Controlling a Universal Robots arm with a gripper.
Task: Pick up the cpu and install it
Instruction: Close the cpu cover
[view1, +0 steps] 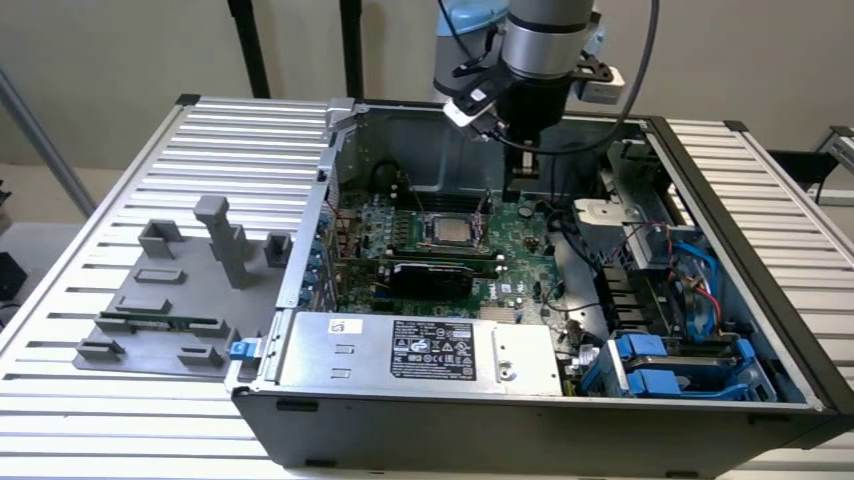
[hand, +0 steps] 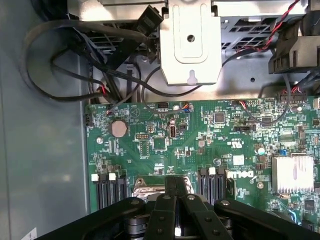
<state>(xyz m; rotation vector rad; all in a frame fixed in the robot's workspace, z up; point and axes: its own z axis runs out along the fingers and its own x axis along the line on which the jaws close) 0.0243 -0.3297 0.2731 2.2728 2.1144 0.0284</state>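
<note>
One arm hangs over an open computer case (view1: 534, 420) that lies on a ribbed metal table (view1: 254, 130). Its claw (view1: 523, 180) points down at the green motherboard (view1: 514, 270), with the fingers drawn together and nothing visible between them.

The cpu (view1: 446, 232) lies flat in the square socket frame (view1: 419, 232) near the middle of the board, silvery top up. It sits apart from the claw, toward the exterior view's left of it and a little nearer the camera. The claw does not touch it.

In the wrist view the claw (hand: 176, 192) shows as black links meeting over the motherboard (hand: 165, 130). A strip of silvery metal (hand: 147, 189) sits just beside the fingertips, but I cannot tell whether it is chip or frame. A round coin battery (hand: 118, 128) and a finned heatsink (hand: 292, 173) sit farther out on the board.

A grey parts holder (view1: 160, 300) rests on the table at the exterior view's left of the case.
</note>
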